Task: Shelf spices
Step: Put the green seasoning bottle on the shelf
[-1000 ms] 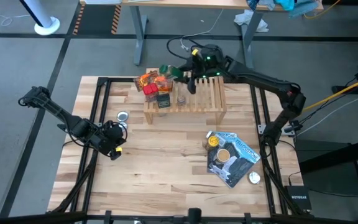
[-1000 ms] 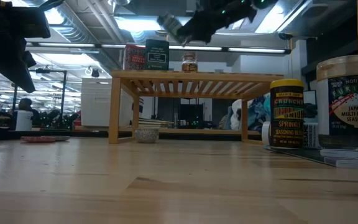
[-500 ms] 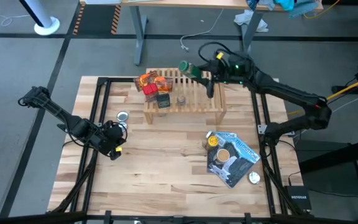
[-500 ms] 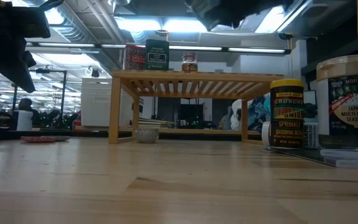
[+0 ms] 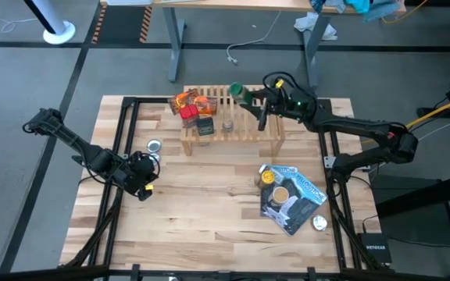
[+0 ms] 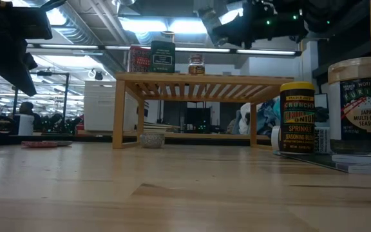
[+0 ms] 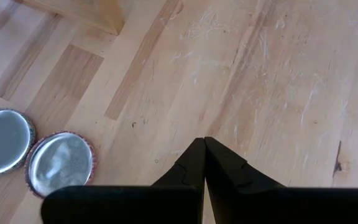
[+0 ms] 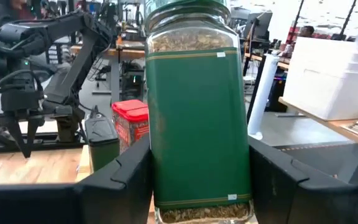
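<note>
Wooden shelf (image 5: 233, 125): right half of the slats bare, upper centre of frame.
Right gripper (image 5: 250, 97): clamped round green-labelled jar (image 8: 197, 118) above shelf's back edge.
Left gripper (image 7: 204, 146): pinched closed, empty.

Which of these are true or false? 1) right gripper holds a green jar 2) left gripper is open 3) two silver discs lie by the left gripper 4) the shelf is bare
1) True: the right gripper is shut on the green-label jar, above the shelf.
2) False: the left gripper is shut, low over the table.
3) True: two silver discs lie beside it.
4) False: the shelf already carries spices.
</note>
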